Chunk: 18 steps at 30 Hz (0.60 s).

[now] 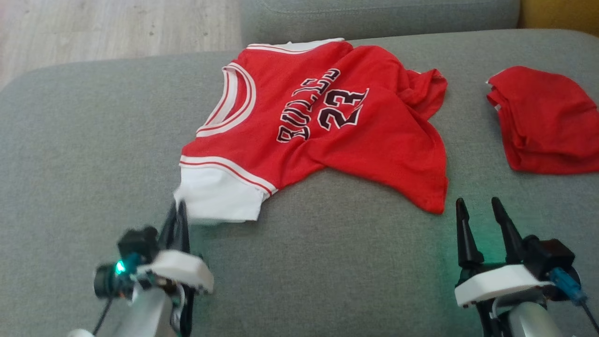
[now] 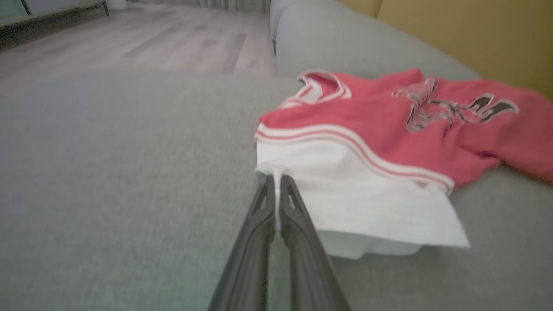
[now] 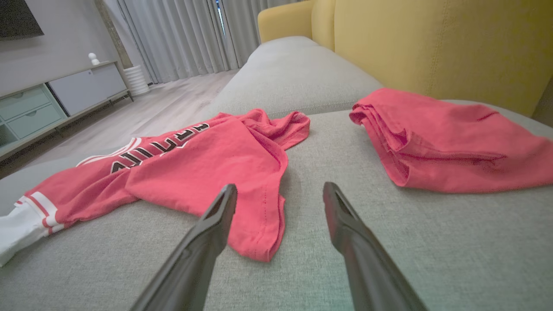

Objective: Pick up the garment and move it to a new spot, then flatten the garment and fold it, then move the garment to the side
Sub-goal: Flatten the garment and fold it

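A red basketball jersey, the garment (image 1: 323, 126), lies rumpled on the grey sofa seat (image 1: 93, 154), with a white sleeve (image 1: 220, 199) at its near left and "23" on the chest. My left gripper (image 1: 180, 206) is shut on the near corner of that white sleeve; in the left wrist view its fingers (image 2: 276, 179) pinch a small fold of the white cloth (image 2: 345, 190). My right gripper (image 1: 477, 202) stands open just right of the jersey's red hem corner (image 1: 433, 203); in the right wrist view this gripper (image 3: 280, 190) has the hem (image 3: 259, 246) beside its left finger.
A second red garment (image 1: 543, 121), folded, lies at the seat's right end (image 3: 449, 142). The yellow backrest (image 3: 432, 43) rises behind it. Beyond the seat's far edge are wooden floor (image 1: 93, 28) and a low cabinet (image 3: 52, 99).
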Available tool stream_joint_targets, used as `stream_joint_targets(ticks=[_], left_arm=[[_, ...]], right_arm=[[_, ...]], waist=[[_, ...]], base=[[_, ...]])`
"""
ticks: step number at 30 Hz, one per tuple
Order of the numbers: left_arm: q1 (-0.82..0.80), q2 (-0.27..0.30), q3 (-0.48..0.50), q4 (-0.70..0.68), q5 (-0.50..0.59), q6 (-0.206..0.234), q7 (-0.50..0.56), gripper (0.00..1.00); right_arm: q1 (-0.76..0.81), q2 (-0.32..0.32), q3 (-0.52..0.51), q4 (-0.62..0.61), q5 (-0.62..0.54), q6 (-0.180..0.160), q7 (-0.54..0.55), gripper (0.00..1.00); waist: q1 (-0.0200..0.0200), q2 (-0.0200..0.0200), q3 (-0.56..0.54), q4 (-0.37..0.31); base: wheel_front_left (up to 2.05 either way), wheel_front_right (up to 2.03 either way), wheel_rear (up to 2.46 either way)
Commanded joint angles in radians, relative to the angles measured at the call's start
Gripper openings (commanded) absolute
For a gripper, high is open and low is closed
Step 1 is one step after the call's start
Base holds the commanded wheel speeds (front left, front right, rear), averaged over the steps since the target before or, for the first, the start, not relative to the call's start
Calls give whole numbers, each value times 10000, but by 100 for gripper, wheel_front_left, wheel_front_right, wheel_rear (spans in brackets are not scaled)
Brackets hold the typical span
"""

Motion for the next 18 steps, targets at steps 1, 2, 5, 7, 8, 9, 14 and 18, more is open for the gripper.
stream_joint_targets(ticks=[1, 2, 5, 7, 8, 9, 14, 18], left_arm=[[-157, 176, 505, -927, -62, 84, -165, 0], [-81, 180, 593, -1463, 22, 107, -170, 0], [355, 154, 866, -2894, 244, 146, -175, 0], [623, 123, 993, -3673, 398, 141, -176, 0], [745, 106, 1057, -3989, 443, 131, -176, 0], [846, 89, 1112, -4273, 487, 115, -177, 0], [1148, 20, 1502, -5515, 650, 251, -178, 0], [1281, 0, 1557, -5842, 713, 263, -178, 0]], right_arm=[[-355, -51, 234, -115, -25, -9, -20, 100], [-358, -51, 219, -7, -75, -9, 55, 100], [-399, -51, 127, 448, -220, -9, 370, 100], [-475, -51, 88, 792, -62, -9, 570, 100], [-536, -51, 92, 987, 40, -9, 669, 100], [-619, -51, 149, 1176, 164, -9, 742, 100], [-1136, -51, 512, 2186, 1226, -9, 878, 100], [-1482, -51, 741, 2847, 1762, -9, 859, 100]], waist=[[-1, 0, -52, 85], [-1, 0, -65, 124], [-1, 0, -110, 219], [-1, 0, -131, 282], [-1, 0, -141, 306], [-1, 0, -145, 335], [-1, 0, -156, 470], [-1, 0, -134, 550]], base=[[0, 0, 0], [0, 0, 0], [0, 0, 0], [0, 0, 0], [0, 0, 0], [0, 0, 0], [0, 0, 0], [0, 0, 0]])
